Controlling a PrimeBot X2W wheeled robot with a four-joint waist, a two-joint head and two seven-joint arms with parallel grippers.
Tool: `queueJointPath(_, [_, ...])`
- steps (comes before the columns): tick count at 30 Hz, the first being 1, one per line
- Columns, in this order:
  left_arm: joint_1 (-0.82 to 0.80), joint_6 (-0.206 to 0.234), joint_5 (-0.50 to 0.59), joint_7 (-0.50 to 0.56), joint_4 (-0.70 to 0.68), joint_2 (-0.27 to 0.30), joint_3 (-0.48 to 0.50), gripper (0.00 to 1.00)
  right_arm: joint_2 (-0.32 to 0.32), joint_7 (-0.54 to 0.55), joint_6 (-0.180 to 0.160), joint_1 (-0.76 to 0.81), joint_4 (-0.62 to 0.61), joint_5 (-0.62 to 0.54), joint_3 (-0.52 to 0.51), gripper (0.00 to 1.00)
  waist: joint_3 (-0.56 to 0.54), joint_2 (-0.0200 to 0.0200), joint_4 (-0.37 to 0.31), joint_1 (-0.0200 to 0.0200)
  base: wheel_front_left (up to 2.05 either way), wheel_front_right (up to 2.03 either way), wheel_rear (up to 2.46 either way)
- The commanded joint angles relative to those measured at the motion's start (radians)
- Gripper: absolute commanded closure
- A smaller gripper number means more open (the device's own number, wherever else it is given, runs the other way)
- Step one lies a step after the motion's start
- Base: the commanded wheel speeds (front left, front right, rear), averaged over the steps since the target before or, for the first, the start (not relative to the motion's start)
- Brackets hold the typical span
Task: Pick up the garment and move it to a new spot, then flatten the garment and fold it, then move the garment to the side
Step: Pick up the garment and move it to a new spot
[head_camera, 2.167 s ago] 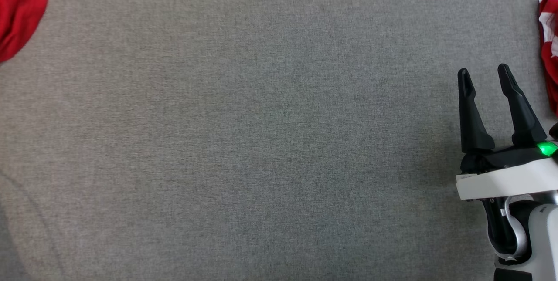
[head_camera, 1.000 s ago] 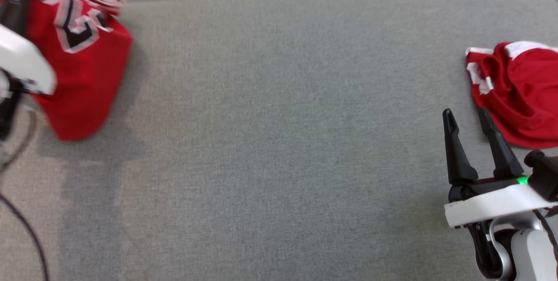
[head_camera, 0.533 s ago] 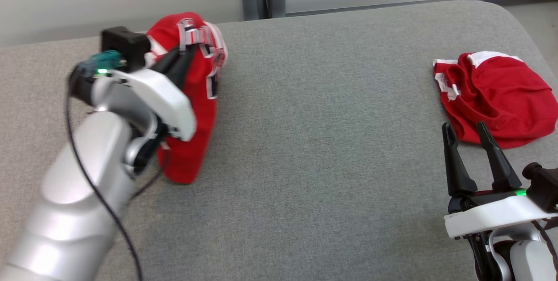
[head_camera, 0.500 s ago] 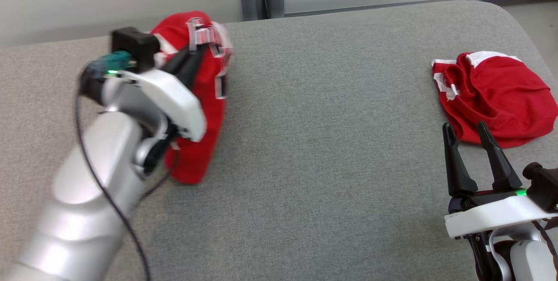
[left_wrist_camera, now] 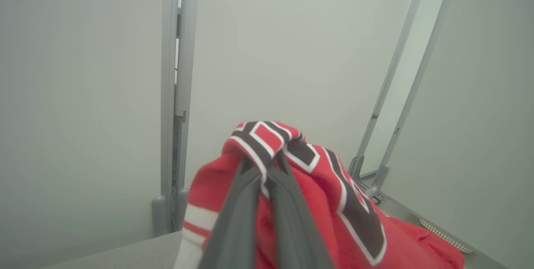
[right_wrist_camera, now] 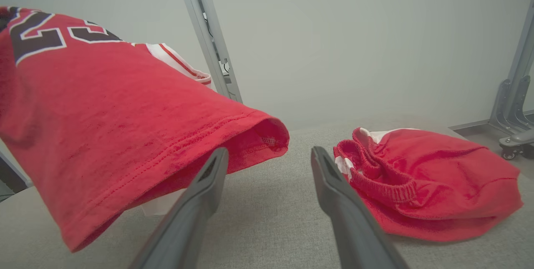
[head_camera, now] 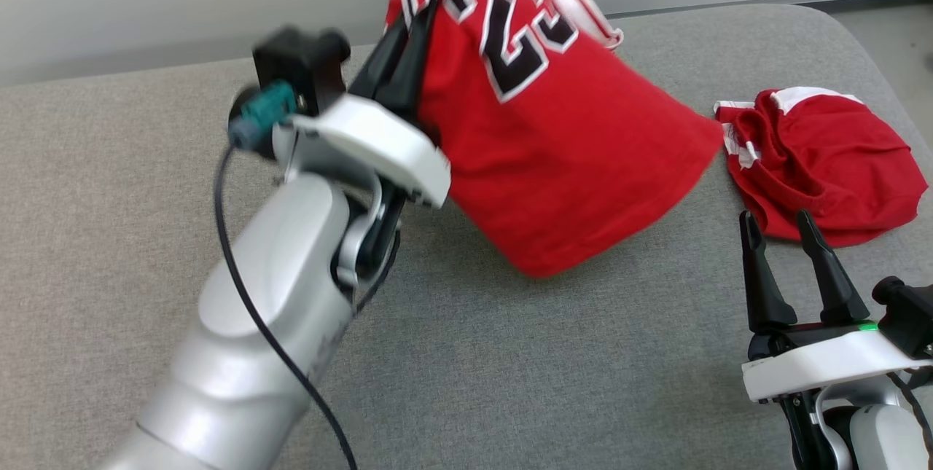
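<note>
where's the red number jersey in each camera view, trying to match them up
Head view: jersey hangs at upper centre, pinched by the left gripper.
Left wrist view: lower centre, bunched around the shut fingers.
Right wrist view: left half, its hem just left of the open right gripper.
Shared landmark: the crumpled red garment, right of the jersey in the head and right wrist views.

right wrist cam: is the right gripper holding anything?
No. The right gripper stands open, its fingers wide apart and clamped on nothing, with bare grey surface between them.
</note>
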Motion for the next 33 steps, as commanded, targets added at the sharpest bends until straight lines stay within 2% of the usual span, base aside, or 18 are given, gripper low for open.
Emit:
queueJointPath(1, [0.051,0.038,0.009,-0.029,0.035,0.000,-0.008,1.00,-0.005,-0.009,0.000,0.002,0.006,0.009,0.003,0.00,0.005,0.0000,0.003,0.0000,0.00,0.00,0.00])
queueJointPath(6, [0.152,0.101,-0.011,-0.087,0.144,-0.009,-0.024,1.00,-0.005,-0.016,0.000,-0.014,0.016,0.014,0.004,0.00,0.019,0.0000,0.013,0.0000,0.00,0.00,0.00])
queueJointPath(9, [0.196,0.125,-0.017,-0.111,0.208,-0.012,-0.022,1.00,-0.005,-0.016,0.000,-0.019,0.024,0.012,0.000,0.00,0.024,0.0000,0.020,0.0000,0.00,0.00,0.00])
queueJointPath(17, [0.253,0.137,-0.024,-0.134,0.256,-0.013,0.011,1.00,-0.004,-0.007,0.000,-0.018,0.035,0.000,-0.005,0.00,0.008,0.0000,0.055,0.0000,0.00,0.00,0.00])
queueJointPath(26, [0.336,0.173,0.046,-0.135,0.181,-0.004,0.107,1.00,-0.005,0.005,0.000,-0.005,0.040,0.008,0.005,0.00,-0.010,0.0000,0.091,0.0000,0.00,0.00,0.00])
queueJointPath(31, [0.409,0.164,0.067,-0.135,0.157,-0.009,0.102,1.00,-0.005,0.011,0.000,-0.001,0.050,0.012,0.015,0.00,-0.018,0.0000,0.101,0.0000,0.00,0.00,0.00])
queueJointPath(32, [0.419,0.165,0.067,-0.135,0.156,-0.010,0.099,0.95,-0.005,0.012,0.000,-0.001,0.052,0.012,0.017,0.00,-0.019,0.0000,0.101,0.0000,0.00,0.00,0.00])
queueJointPath(33, [0.430,0.166,0.066,-0.135,0.159,-0.010,0.097,0.80,-0.005,0.010,0.000,-0.002,0.055,0.013,0.019,0.00,-0.020,0.0000,0.100,0.0000,0.00,0.00,0.00])
